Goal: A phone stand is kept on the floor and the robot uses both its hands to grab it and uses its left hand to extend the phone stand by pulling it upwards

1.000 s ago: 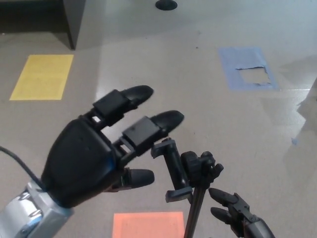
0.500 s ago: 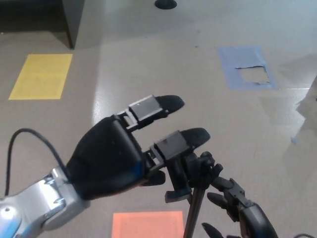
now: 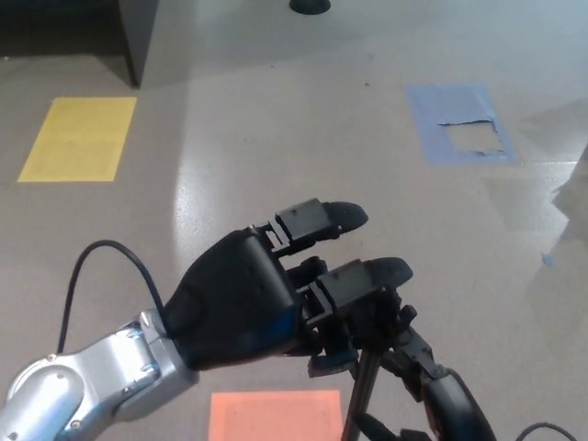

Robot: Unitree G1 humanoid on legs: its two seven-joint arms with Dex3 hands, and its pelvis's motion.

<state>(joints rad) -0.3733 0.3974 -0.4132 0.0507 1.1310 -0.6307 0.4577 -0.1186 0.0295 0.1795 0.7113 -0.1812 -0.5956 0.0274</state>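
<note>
Far left on the grey polished floor (image 3: 276,119) lies a flat yellow rectangular floor marker (image 3: 78,138), well clear of the action, with a dark cabinet corner (image 3: 129,37) above it at the top edge. Coming in from the lower left is the silver forearm with its looping black cable (image 3: 87,276), and at its end the big black left hand (image 3: 276,294). The hand is spread, two thick fingers (image 3: 367,276) reaching forward over the head of the black phone stand (image 3: 367,349), and it grips nothing that I can see. It looks placed above and just beside the clamp head so it can close on the upper part, the part to be pulled upwards.

The stand itself sits at bottom centre, its thin pole dropping out of the lower edge toward the floor, right above an orange rectangular floor marker (image 3: 276,415). Its head is partly hidden behind those fingers, so whether they touch it I cannot tell.

Just right of the pole, the smaller-looking black right hand (image 3: 441,390) comes up from below, fingers apart and close to the stand, probably to steady it; contact is unclear. Far right, a blue taped floor patch with a torn middle (image 3: 464,124) sits well apart.
</note>
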